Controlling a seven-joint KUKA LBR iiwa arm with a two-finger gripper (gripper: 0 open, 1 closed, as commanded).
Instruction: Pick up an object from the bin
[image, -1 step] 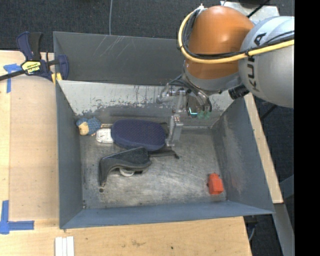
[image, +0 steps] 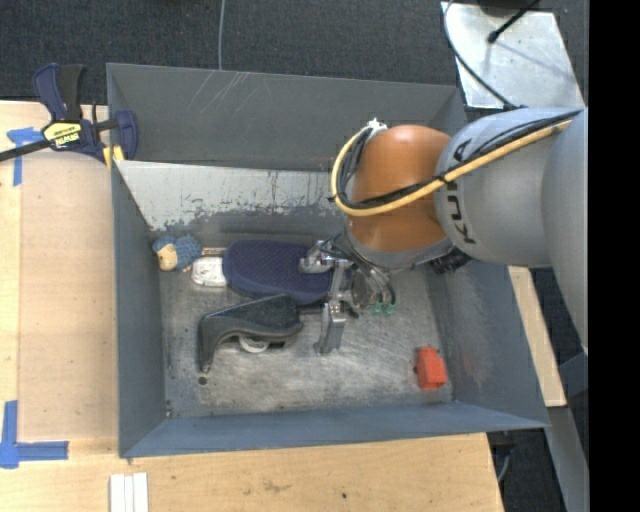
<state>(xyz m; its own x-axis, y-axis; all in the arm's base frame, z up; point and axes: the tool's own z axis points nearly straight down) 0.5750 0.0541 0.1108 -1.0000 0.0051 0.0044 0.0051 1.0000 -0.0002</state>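
My gripper (image: 321, 300) hangs low in the middle of the bin with its fingers spread open. One fingertip (image: 314, 262) lies over the right end of a dark blue oval pad (image: 262, 264). The other fingertip (image: 328, 338) stands on the bin floor just right of a black handled tool (image: 246, 322). The right ends of the pad and the tool lie near the gap between the fingers, and nothing is gripped. A small green piece (image: 384, 308) shows just right of the gripper.
A white and silver piece (image: 208, 272) and a small tan cork-like thing (image: 167, 255) lie at the left, near the back wall. An orange block (image: 430, 368) sits at the front right. The arm's orange cover hangs over the bin's right back part.
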